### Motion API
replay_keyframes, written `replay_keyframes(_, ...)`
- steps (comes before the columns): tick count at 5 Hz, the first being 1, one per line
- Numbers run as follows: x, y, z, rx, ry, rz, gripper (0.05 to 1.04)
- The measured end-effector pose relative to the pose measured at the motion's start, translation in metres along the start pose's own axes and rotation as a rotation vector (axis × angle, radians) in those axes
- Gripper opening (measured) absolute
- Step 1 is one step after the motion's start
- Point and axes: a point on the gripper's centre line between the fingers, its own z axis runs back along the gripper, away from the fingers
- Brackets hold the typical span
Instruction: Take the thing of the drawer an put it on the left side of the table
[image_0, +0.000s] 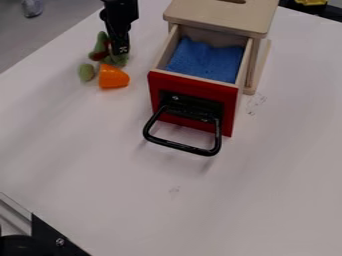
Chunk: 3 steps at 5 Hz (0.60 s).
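Blue, cloth-like material (206, 61) lies inside the open drawer (194, 102) of a pale wooden box (220, 19); we take this as the object of the task. The drawer has a red front and a black loop handle (182, 145). At the upper left, the black claw (120, 53) hangs down over a green and red toy (100, 49); we cannot tell how far open it is or whether it has hold of anything. Just beside the toy we see an orange piece (113, 77) and a green oval piece (87, 72). We note a small pale marking on the claw and faint grey marks (255, 102) on the white surface (87, 150), right of the drawer. Beyond the surface, we see grey floor (40, 37) at upper left and a yellow item (312, 2) at upper right.
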Motion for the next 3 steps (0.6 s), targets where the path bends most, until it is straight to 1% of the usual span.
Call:
replay_keyframes(1,0.003,0.015,0.033,0.072,-0.024,0.001,0.977)
replay_keyframes(2,0.001,0.033,0.075,0.143,-0.013,0.012,0.997)
replay_keyframes(3,0.002,0.037,0.085,0.166,-0.019,0.016,0.997)
